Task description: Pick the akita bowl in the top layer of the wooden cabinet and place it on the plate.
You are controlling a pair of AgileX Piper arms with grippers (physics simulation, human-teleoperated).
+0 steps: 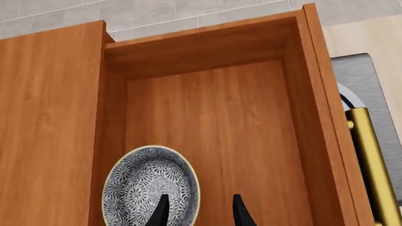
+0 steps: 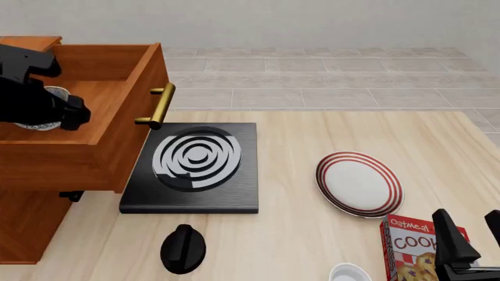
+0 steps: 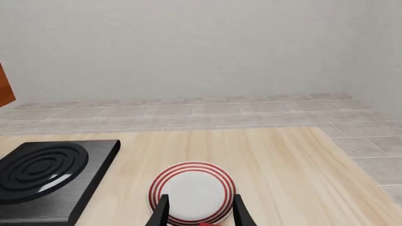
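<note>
The akita bowl [image 1: 148,183], speckled dark and white, lies in the pulled-out top layer [image 1: 220,132] of the wooden cabinet [image 2: 47,170]. My left gripper [image 1: 199,212] is open just above it. One fingertip is over the bowl's inside and the other is outside its rim. In the front view my left arm [image 2: 35,93] covers most of the bowl [image 2: 55,92]. The plate [image 2: 359,183], white with red rings, lies on the table to the right. My right gripper [image 2: 475,231] hovers open near the front right corner, with the plate [image 3: 191,193] ahead of its fingers.
A black stove [image 2: 195,164] with a grey ringed burner sits between cabinet and plate, under the drawer's brass handle [image 2: 160,105]. A black knob [image 2: 182,249], a white bowl [image 2: 349,274] and a red cookie box [image 2: 414,249] stand along the front edge.
</note>
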